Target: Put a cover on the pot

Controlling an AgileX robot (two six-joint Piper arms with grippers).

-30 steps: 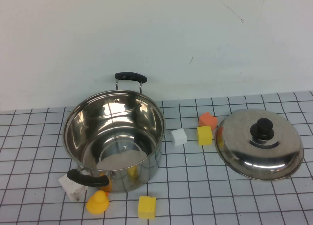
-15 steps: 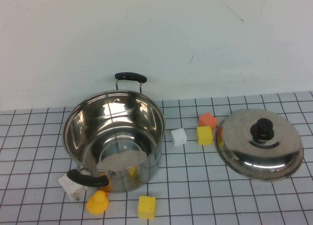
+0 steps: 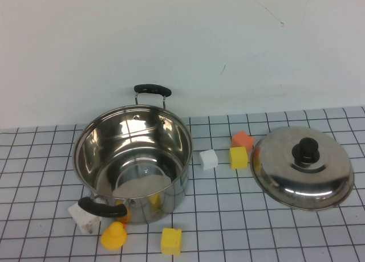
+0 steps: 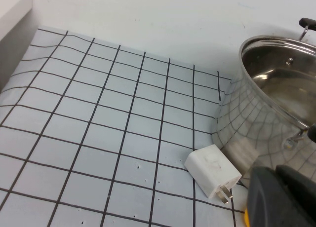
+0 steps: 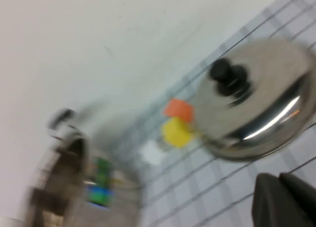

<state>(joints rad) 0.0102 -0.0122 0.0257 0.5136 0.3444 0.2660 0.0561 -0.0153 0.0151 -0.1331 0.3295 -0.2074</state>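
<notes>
The pot (image 3: 132,159), a large shiny steel pot with two black loop handles, stands open on the gridded table at the left. The domed steel lid (image 3: 302,168) with its black knob (image 3: 306,151) lies on the table to the right, apart from the pot. Neither arm shows in the high view. My left gripper (image 4: 276,190) is shut and empty, held well above the table, out in front of the pot. My right gripper (image 5: 281,195) is shut and empty, near the lid (image 5: 256,108), on its near side; that view is blurred.
White (image 3: 209,159), yellow (image 3: 238,157) and orange (image 3: 242,140) blocks lie between pot and lid. A yellow block (image 3: 171,241), a yellow duck (image 3: 113,236) and a white plug adapter (image 3: 82,216) lie at the pot's front. A white wall stands behind.
</notes>
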